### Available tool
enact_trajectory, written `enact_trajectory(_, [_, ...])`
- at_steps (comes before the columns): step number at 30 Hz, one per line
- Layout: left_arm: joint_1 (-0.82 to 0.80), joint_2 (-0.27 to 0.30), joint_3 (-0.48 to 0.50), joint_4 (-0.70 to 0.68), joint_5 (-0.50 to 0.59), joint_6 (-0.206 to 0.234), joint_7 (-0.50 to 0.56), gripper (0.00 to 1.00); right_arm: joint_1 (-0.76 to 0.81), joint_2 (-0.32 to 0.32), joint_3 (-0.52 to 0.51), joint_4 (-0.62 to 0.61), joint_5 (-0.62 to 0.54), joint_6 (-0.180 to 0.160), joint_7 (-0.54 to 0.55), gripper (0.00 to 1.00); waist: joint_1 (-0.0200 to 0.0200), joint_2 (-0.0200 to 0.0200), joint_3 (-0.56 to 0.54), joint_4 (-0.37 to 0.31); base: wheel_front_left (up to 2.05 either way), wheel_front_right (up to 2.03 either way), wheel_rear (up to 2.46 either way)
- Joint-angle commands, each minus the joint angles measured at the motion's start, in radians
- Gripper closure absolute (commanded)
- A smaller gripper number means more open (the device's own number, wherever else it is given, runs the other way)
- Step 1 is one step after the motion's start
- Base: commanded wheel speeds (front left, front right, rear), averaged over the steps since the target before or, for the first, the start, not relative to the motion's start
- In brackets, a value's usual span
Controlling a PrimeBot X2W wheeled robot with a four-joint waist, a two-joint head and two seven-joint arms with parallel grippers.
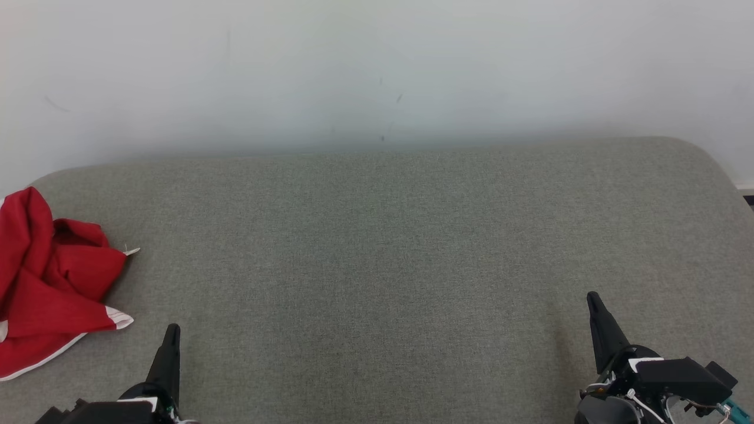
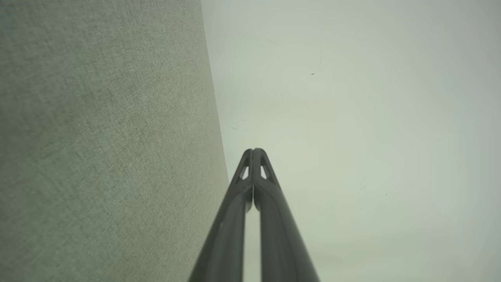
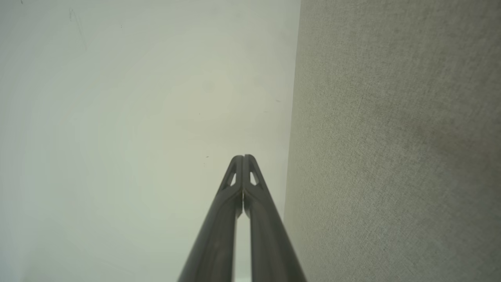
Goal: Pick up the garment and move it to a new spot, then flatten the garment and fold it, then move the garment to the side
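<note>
Grey fabric couch (image 1: 383, 265) against a white wall (image 1: 377, 65), red garment (image 1: 50, 282) crumpled at its far-left edge, left gripper (image 1: 171, 330) and right gripper (image 1: 592, 297) both clenched on nothing, parked low and apart, likely a rest pose before the pickup.

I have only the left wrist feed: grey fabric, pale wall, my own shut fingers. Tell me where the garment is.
Observer: In the head view the red garment lies crumpled at the left edge of the grey cushion.
Operator: Place it against my left gripper.
Observer: It is off to that gripper's left, apart from it and untouched.
Operator: Report the right gripper.
Observer: Shut and empty, low on the right, across the cushion from the garment.
</note>
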Motion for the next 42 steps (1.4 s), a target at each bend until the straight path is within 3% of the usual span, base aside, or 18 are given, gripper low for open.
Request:
enact_trajectory(1, [-0.008, 0.003, 0.003, -0.003, -0.005, -0.003, -0.001, 1.0, 0.008, 0.002, 0.0, -0.001, 0.002, 0.004, 0.003, 1.0, 0.0, 0.0, 0.0, 0.0, 0.0, 0.0, 0.0])
enact_trajectory(13, [-0.008, 0.003, 0.003, -0.003, -0.005, -0.003, -0.001, 1.0, 0.008, 0.002, 0.0, -0.001, 0.002, 0.004, 0.003, 1.0, 0.0, 0.0, 0.0, 0.0, 0.0, 0.0, 0.0])
enact_trajectory(14, [0.0, 0.0, 0.0, 0.001, 0.0, 0.0, 0.0, 0.0, 0.0, 0.0, 0.0, 0.001, 0.0, 0.0, 0.0, 0.0, 0.0, 0.0, 0.0, 0.0, 0.0, 0.0, 0.0])
enact_trajectory(22, [0.02, 0.001, -0.014, 0.021, 0.05, 0.0, -0.029, 0.0, 0.021, -0.016, 0.027, 0.016, -0.046, -0.001, -0.029, 0.0, 0.0, 0.0, 0.001, 0.0, 0.0, 0.0, 0.0])
enact_trajectory(33, [0.03, 0.0, -0.028, 0.014, 0.339, 0.004, -0.086, 0.0, 0.029, -0.028, 0.044, 0.003, -0.297, 0.0, -0.086, 0.0, 0.0, 0.0, 0.004, 0.001, 0.0, 0.0, 0.0])
enact_trajectory(42, [0.041, 0.0, -0.048, 0.015, 0.511, 0.021, -0.12, 0.0, 0.033, -0.028, 0.049, 0.004, -0.457, 0.0, -0.12, 0.0, 0.0, 0.0, 0.005, 0.002, 0.0, 0.0, 0.0])
